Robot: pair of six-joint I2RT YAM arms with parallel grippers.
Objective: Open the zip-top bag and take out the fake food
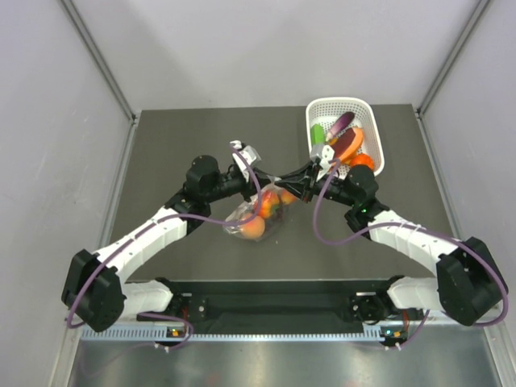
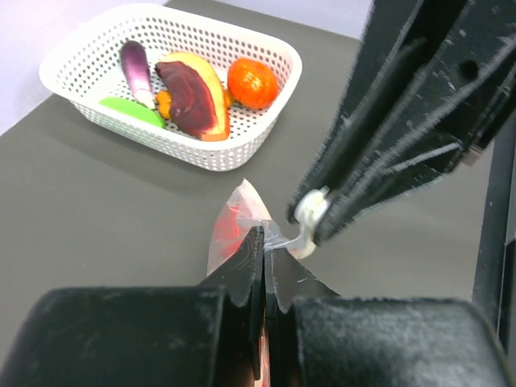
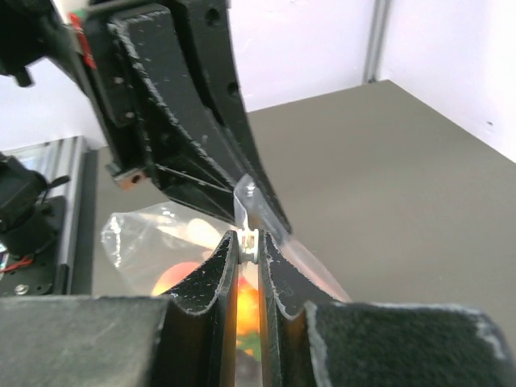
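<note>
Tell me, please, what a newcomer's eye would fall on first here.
Mid-table, the left claw and right claw meet, each pinched shut on the top edge of the zip-top bag, with orange fake food inside. At the far right stands a white basket holding more plastic produce.

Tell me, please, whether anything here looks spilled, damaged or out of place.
Nothing stands out. The zip-top bag is pinched at its top edge by the left gripper and the right gripper, with the fake food inside it and none spilled. The white basket sits upright, its contents inside.
</note>
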